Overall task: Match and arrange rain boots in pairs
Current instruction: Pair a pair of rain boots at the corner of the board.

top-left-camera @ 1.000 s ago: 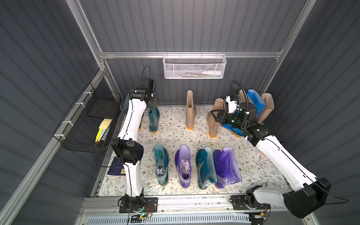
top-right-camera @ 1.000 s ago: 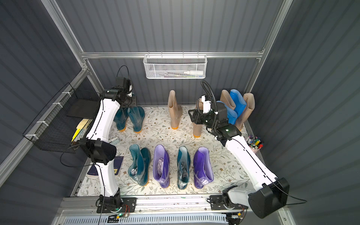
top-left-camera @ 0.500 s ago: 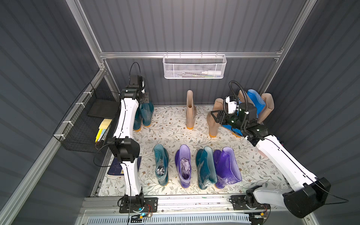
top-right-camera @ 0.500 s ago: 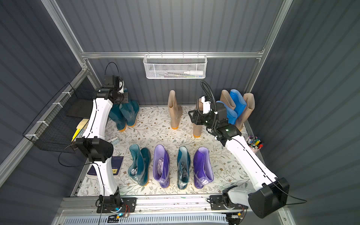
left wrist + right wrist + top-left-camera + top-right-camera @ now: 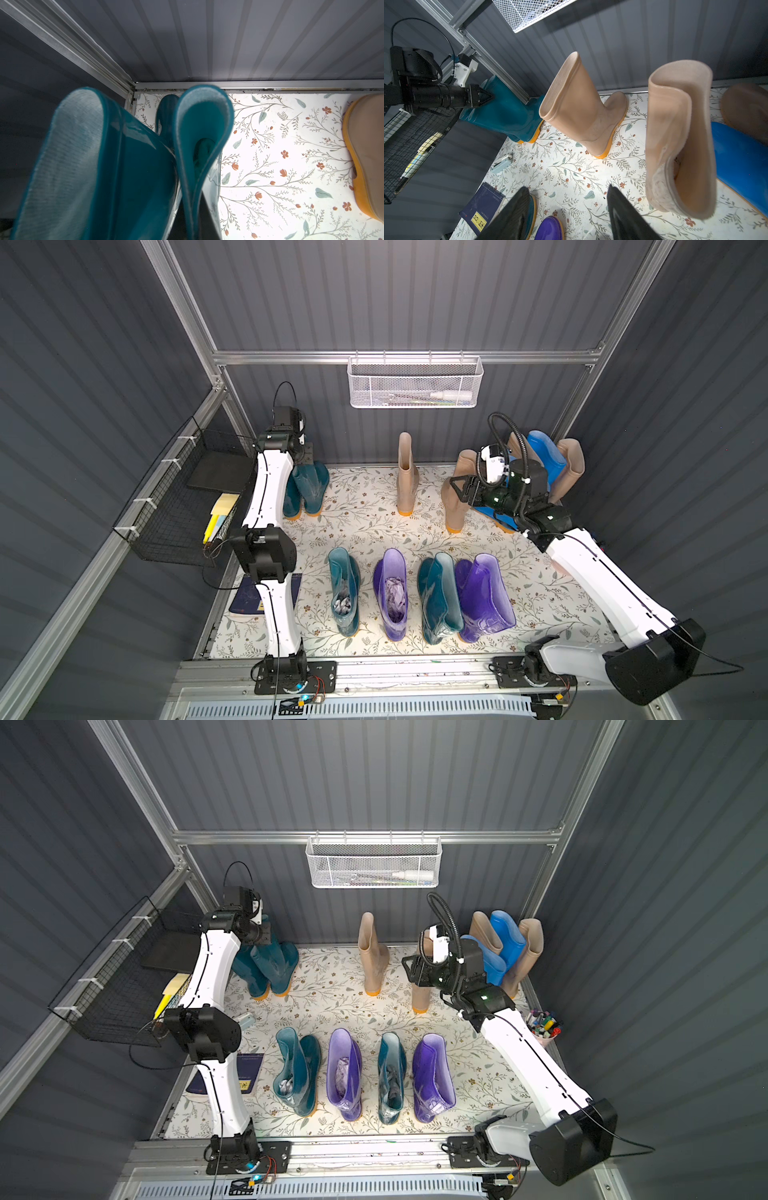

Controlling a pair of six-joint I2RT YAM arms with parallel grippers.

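Note:
My left gripper (image 5: 195, 224) is shut on the rim of a dark teal rain boot (image 5: 203, 124) (image 5: 314, 489) in the back left corner. That boot stands against a second teal boot (image 5: 83, 166) (image 5: 291, 499). My right gripper (image 5: 566, 207) (image 5: 457, 487) hangs open and empty beside a beige boot (image 5: 679, 135) (image 5: 455, 510). Another beige boot (image 5: 406, 477) stands mid-back. Blue boots (image 5: 544, 456) and a beige one (image 5: 571, 464) lean in the back right corner. The front row runs teal (image 5: 345, 593), purple (image 5: 392, 593), teal (image 5: 438, 597), purple (image 5: 482, 597).
A white wire basket (image 5: 415, 383) hangs on the back wall and a black wire basket (image 5: 178, 506) on the left wall. A dark blue book (image 5: 481, 207) and a small pale object (image 5: 501, 164) lie at the left. A pink cup of markers (image 5: 542, 1027) stands at the right edge.
My left arm has swung left toward the back corner, bringing the held teal boot up against the other teal boot. The right arm has not moved.

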